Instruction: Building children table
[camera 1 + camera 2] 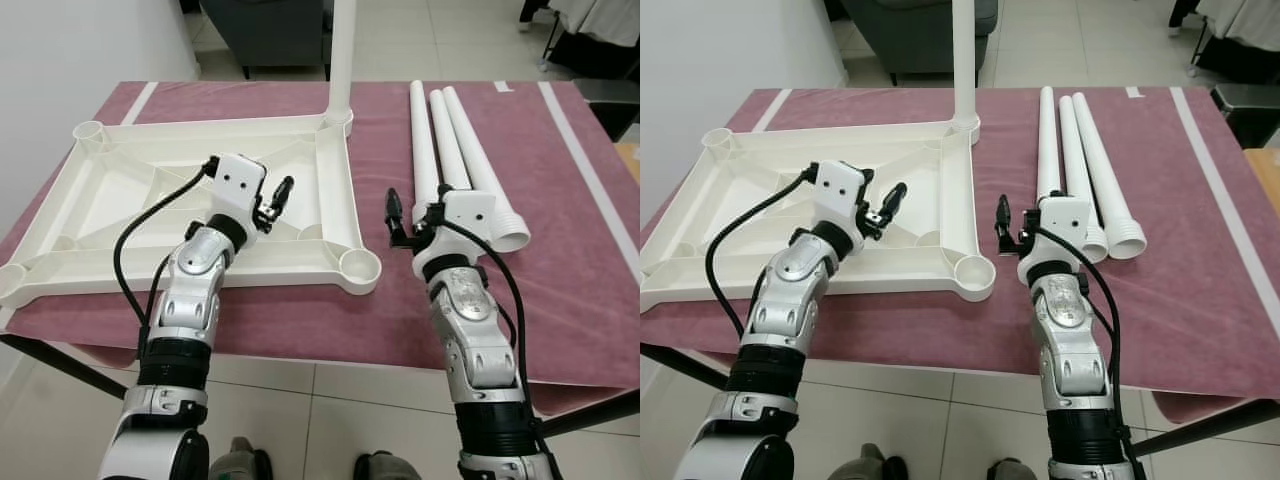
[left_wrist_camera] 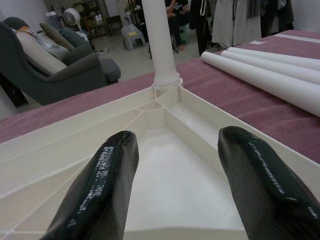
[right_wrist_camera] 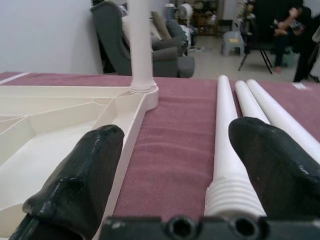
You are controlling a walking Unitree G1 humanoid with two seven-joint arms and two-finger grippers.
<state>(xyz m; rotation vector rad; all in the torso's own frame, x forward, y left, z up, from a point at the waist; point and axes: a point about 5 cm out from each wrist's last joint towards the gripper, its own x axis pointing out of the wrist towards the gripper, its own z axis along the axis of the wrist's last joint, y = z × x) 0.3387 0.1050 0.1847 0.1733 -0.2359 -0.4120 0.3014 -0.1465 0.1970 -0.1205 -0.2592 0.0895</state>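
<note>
The tabletop (image 1: 200,200) lies upside down at the desk's left edge, three legs (image 1: 460,150) beside it; both end effectors, left (image 1: 278,200) and right (image 1: 400,222), are open and empty. A careless grasp by the right one may roll the legs off the desk

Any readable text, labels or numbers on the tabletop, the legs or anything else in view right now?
None can be read.
Tabletop: plain white, no marking.
Three loose legs and the fitted leg: no print.
Cloth: white stripes, no letters.
Left gripper and right gripper: no legible label.
</note>
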